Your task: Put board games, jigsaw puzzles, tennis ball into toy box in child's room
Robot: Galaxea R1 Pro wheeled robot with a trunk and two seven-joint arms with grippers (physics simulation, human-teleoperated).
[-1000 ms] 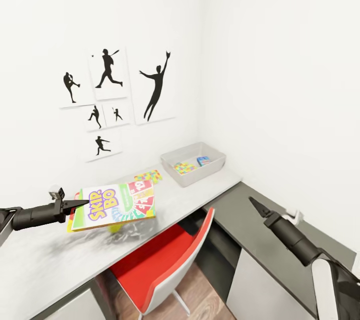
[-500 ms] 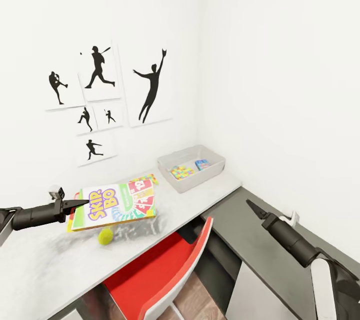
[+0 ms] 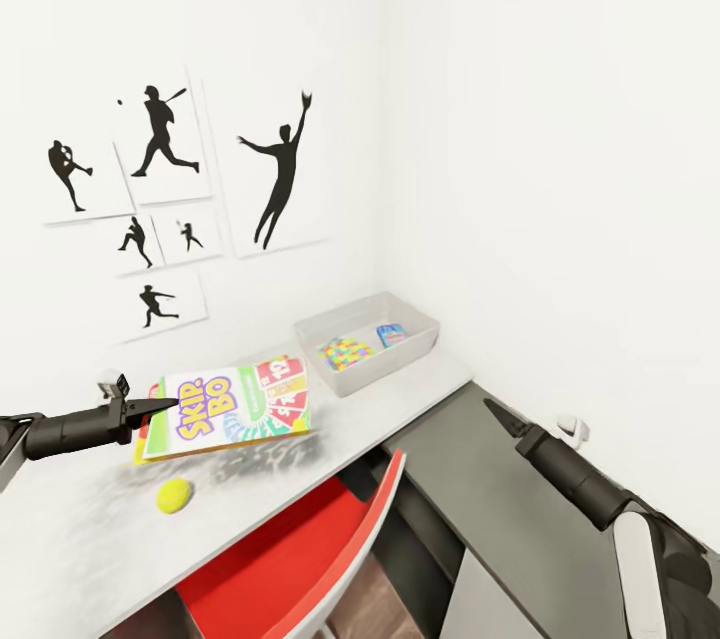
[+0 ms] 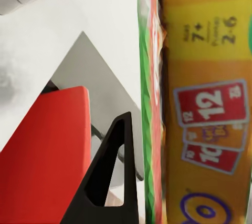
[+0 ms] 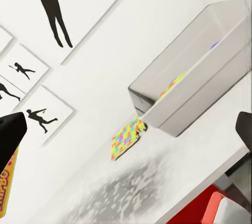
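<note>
Left gripper clamps the colourful flat Skip-Bo board game box above the grey table, hiding a jigsaw puzzle behind it; right gripper jaw state indeterminate.

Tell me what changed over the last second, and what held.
The view swung, so the wall pictures and toy box slid left in the picture; that is camera motion. The tennis ball, tucked under the board game before, now shows on the table nearer the front edge. Unchanged: the left tool holds the Skip-Bo board game above the table, and the right tool hangs empty.
</note>
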